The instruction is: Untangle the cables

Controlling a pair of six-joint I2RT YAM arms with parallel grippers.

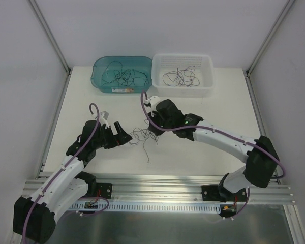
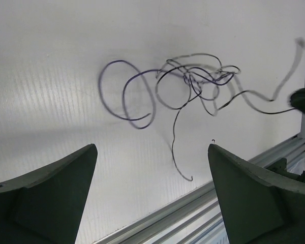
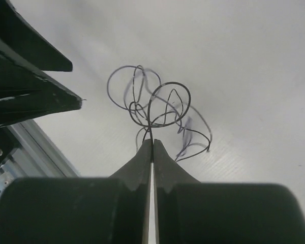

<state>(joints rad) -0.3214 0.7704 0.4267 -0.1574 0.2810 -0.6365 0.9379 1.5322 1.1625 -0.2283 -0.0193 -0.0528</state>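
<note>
Two grippers meet at a loose tangle of cables point(image 1: 142, 136) on the white table point(image 1: 193, 158).
Right gripper point(image 3: 152, 143) is clenched, its fingertips pinching one dark strand at the right side of the tangle, with loops fanning out beyond the tips. Left gripper point(image 2: 152, 150) hangs released, jaws wide, just left of the tangle and not touching it. More thin dark wires lie coiled in the teal bin point(image 1: 112, 89) and the white basket point(image 1: 183, 90) at the far edge.
</note>
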